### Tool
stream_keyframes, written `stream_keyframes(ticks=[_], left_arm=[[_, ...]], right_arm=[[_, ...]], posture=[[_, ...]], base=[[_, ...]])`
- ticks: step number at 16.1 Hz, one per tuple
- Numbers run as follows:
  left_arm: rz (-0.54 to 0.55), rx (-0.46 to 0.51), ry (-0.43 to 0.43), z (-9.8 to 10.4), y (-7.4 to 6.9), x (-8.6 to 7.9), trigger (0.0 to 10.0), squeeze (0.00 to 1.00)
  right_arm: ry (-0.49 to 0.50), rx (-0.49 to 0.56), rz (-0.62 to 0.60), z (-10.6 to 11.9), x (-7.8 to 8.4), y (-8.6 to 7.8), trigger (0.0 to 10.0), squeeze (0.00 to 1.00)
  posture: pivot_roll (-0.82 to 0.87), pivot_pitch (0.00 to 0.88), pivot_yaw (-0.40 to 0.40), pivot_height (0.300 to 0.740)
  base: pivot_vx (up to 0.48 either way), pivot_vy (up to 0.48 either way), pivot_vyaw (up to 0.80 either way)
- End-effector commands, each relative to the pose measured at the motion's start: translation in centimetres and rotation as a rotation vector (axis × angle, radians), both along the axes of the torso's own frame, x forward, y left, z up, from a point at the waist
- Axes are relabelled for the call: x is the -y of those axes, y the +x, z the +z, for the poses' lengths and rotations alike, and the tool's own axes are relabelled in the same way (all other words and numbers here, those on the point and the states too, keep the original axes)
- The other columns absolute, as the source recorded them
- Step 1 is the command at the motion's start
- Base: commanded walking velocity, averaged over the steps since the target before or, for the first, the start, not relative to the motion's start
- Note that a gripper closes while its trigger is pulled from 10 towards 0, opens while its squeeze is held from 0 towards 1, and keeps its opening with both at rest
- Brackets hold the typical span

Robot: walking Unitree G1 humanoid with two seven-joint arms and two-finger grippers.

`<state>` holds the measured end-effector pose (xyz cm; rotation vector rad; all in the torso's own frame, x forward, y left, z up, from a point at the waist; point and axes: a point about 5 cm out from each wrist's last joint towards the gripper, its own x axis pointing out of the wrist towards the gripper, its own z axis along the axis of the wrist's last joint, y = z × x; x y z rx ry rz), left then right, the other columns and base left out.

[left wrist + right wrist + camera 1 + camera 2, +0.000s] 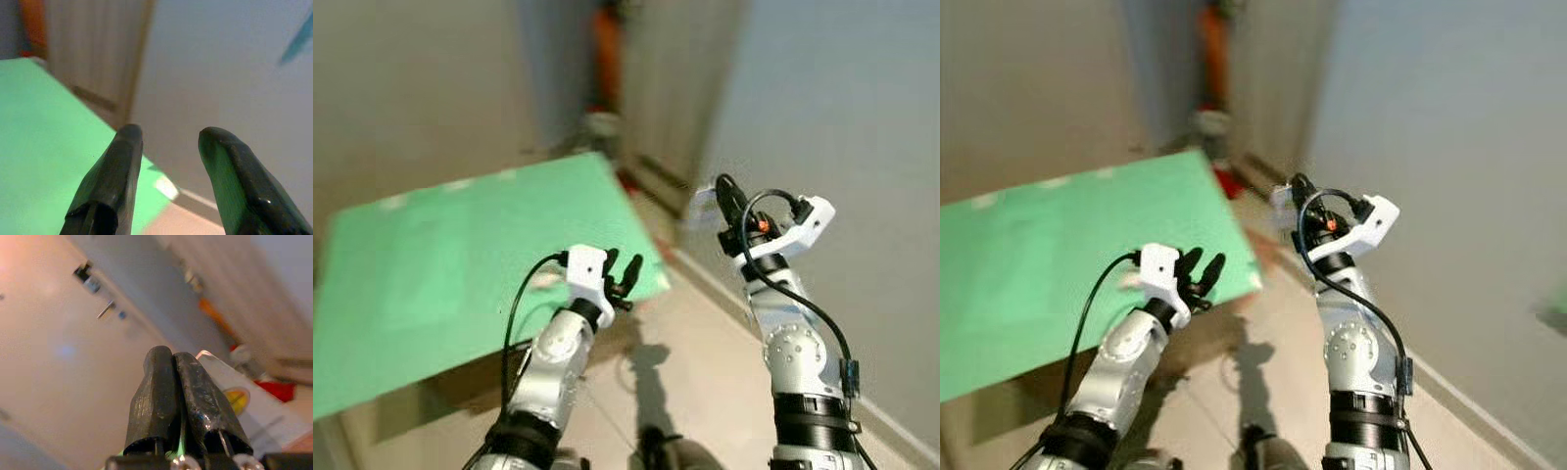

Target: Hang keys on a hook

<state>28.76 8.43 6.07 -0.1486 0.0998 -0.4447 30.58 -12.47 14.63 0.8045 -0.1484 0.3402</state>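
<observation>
Head views, blurred: both silver arms raised in front of the robot. The left gripper [625, 274] sits over the near corner of a flat green table top [440, 274], its two black fingers spread apart with nothing between them. The right gripper [732, 206] is held higher, beside a pale grey wall [842, 127], fingers pointing up and away; something pale and flat [1281, 196] shows at their tips, too blurred to name. Beige tiled floor [705, 372] below, with the robot's shadow on it; an orange upright object [605, 44] stands far back near a wooden door [671, 88]. Left wrist view: the two black fingertips [117, 166] clearly apart, green table edge and grey wall beyond them. Right wrist view: the two black fingers [161, 391] pressed together, a sliver of green showing between them low down; whether keys are pinched there I cannot tell. A white flat card [254, 406] with a yellow mark is held in the fingers, and small dark fittings [87, 276] sit on the wall. I cannot pick out keys or a hook with certainty.
</observation>
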Motion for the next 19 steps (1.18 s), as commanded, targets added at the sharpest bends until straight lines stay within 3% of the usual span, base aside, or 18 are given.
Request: stream_keyframes(ticks=[1, 12, 19], left_arm=[[0.008, -0.003, -0.003, -0.1, -0.1, -0.3, 10.0, 0.00], [0.019, 0.004, 0.000, -0.1, -0.2, -0.5, 10.0, 0.00], [0.001, -0.002, -0.017, 0.0, -0.3, -0.4, 10.0, 0.00]], right_arm=[[0.016, 0.007, -0.007, 0.2, 0.0, 0.0, 10.0, 0.00], [0.079, 0.029, -0.015, 0.8, 0.4, 0.0, 10.0, 0.00], [0.125, 0.071, 0.036, 1.6, -0.1, -0.3, 10.0, 0.00]], posture=[[0.03, 0.083, 0.001, 0.740], [0.04, 0.100, 0.001, 0.740], [0.03, 0.099, 0.008, 0.740]], base=[[0.000, 0.000, -0.80], [0.000, 0.000, -0.80], [0.000, -0.391, 0.00]])
